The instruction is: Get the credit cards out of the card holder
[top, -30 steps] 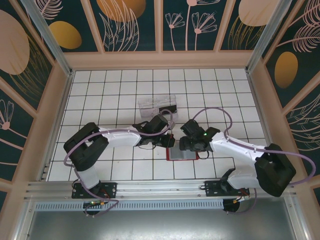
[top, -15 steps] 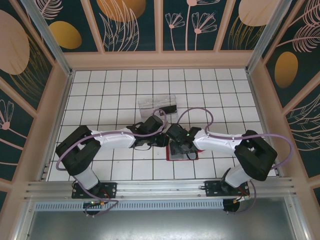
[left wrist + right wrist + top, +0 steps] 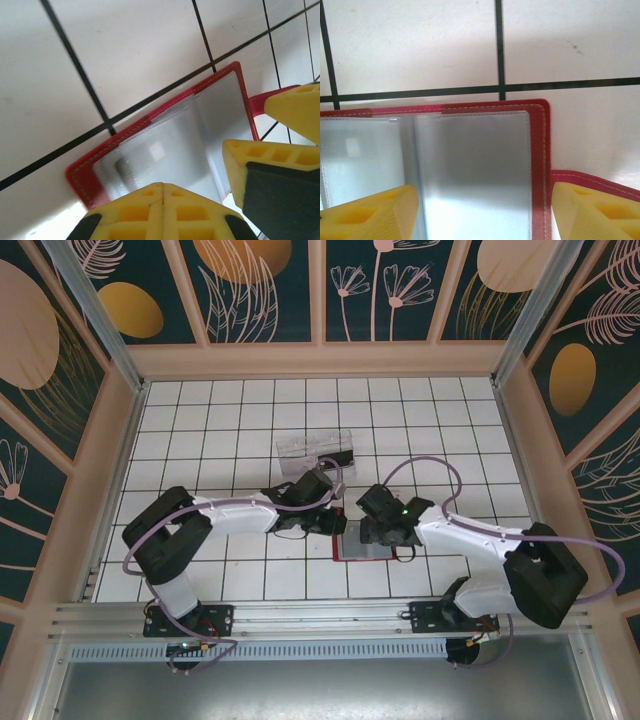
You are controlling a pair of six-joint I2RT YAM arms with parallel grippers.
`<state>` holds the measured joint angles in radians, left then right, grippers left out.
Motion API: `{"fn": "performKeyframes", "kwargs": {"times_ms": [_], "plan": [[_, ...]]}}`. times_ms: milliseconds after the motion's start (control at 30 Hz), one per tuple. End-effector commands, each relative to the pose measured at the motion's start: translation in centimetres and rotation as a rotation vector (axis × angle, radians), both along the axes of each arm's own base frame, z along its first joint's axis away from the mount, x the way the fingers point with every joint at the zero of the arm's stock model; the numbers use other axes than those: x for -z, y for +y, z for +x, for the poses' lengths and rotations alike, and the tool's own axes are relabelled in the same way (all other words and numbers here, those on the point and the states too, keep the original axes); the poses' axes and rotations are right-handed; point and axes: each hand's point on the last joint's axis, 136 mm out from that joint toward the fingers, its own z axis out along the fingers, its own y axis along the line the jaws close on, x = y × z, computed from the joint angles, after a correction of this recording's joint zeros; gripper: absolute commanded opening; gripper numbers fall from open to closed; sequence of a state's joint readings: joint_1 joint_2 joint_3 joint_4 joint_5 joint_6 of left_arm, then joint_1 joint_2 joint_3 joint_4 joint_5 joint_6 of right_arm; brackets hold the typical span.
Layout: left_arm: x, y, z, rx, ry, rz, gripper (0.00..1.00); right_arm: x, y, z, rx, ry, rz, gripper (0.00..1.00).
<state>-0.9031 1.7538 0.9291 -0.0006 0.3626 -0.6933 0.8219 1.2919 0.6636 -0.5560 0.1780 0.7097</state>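
The red card holder [image 3: 365, 546] lies open on the white tiles, its grey-blue panels [image 3: 175, 145] facing up. My left gripper [image 3: 162, 186] is shut with nothing between its fingers, its tips over the holder's left half [image 3: 337, 525]. My right gripper [image 3: 484, 200] is open and straddles the right panel [image 3: 472, 165], one finger [image 3: 370, 215] over the middle fold and the other [image 3: 595, 210] by the red closing tab [image 3: 590, 177]. A dark credit card [image 3: 339, 456] lies in the clear tray. Whether cards sit inside the holder's pockets I cannot tell.
The clear plastic tray [image 3: 305, 450] stands just behind the two grippers, about two tiles from the holder. Both arms meet at the middle of the table, wrists close together. Wooden walls [image 3: 320, 360] ring the tiled floor.
Half a second ago the right arm had swung left over the holder; it has now drawn back to the right. The left gripper stays shut in about the same place.
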Motion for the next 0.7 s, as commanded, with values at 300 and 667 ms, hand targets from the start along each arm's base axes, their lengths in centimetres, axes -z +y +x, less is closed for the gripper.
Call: {"fn": "performKeyframes", "kwargs": {"times_ms": [300,667], "plan": [[0.4,0.9,0.4,-0.047,-0.021,0.059,0.00,-1.1,2.3,0.0,-0.049,-0.012,0.108,0.71],[0.3,3.9,0.9,-0.127,-0.028,0.066,0.00,0.0,5.6,0.9,-0.152,0.005,-0.038,0.72]]}}
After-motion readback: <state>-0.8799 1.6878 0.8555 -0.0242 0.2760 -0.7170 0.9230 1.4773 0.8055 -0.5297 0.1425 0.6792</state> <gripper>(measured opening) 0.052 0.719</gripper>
